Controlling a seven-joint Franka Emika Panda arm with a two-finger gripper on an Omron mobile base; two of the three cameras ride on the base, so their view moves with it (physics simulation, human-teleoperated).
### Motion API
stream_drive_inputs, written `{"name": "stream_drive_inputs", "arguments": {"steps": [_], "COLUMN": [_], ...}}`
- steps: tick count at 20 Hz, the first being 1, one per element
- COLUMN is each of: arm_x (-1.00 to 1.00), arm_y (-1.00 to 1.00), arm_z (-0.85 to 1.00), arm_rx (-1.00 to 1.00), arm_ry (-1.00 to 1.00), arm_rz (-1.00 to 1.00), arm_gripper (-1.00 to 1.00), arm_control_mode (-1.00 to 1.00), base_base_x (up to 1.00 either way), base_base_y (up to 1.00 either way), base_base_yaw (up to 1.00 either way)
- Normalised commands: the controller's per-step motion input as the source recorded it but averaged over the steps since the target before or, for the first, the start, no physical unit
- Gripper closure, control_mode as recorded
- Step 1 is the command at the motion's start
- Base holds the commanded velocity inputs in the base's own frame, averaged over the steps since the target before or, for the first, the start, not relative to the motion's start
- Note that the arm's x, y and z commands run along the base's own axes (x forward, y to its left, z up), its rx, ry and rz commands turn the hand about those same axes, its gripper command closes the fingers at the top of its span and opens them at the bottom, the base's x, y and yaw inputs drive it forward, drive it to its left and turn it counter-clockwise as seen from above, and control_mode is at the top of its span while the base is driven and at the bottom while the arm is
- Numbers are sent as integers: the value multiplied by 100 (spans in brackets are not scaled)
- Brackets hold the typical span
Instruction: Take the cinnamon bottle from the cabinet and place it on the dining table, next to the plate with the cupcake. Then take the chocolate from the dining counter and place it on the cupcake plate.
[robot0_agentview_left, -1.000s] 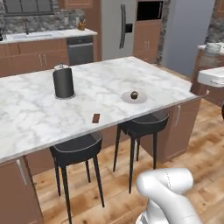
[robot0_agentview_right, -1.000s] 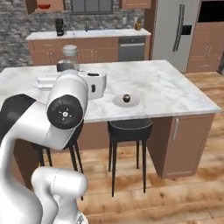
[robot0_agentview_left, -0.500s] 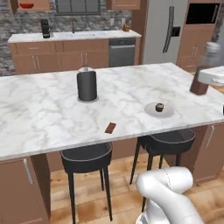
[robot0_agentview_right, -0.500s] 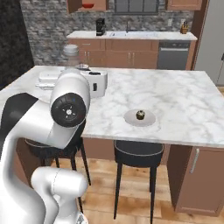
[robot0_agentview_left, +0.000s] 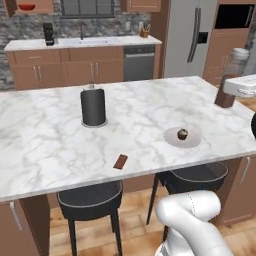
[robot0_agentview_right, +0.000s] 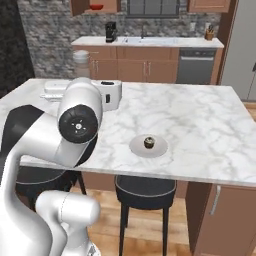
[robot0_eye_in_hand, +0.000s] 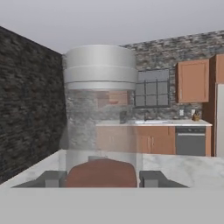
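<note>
While the white arm rises at the lower right of the left base view, the gripper (robot0_eye_in_hand: 100, 177) is closed on the cinnamon bottle (robot0_eye_in_hand: 100, 113), one dark fingertip (robot0_eye_in_hand: 52, 178) on either side of its base in the hand view. The bottle, clear-walled with a grey cap and brown powder at the bottom, stands upright in the grasp. In the left base view the same bottle (robot0_agentview_left: 231, 77) shows at about 3 o'clock, above the far right end of the marble dining table (robot0_agentview_left: 45, 145). The plate (robot0_agentview_left: 183, 137) with the cupcake (robot0_agentview_left: 183, 134) lies at roughly 4 o'clock from the table's middle, well apart from the bottle. The chocolate (robot0_agentview_left: 120, 161) lies flat near the front edge, at 8 o'clock from the plate. A black canister (robot0_agentview_left: 93, 107) stands at 10 o'clock from the plate.
</note>
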Motion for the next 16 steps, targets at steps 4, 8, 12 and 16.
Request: {"name": "stream_drive_inputs", "arguments": {"steps": [4,8,12,16], "arm_x": [0,0,0,39], "arm_y": [0,0,0,-25], "arm_z": [0,0,0,-22], "arm_rx": [0,0,0,0], "arm_ry": [0,0,0,0], "arm_rz": [0,0,0,7], "arm_gripper": [100,100,100,100], "arm_control_mode": [100,100,100,-100], "base_base_x": [63,69,65,26], "base_base_y": [0,0,-1,-14], "base_base_yaw": [-4,-3,0,3]}}
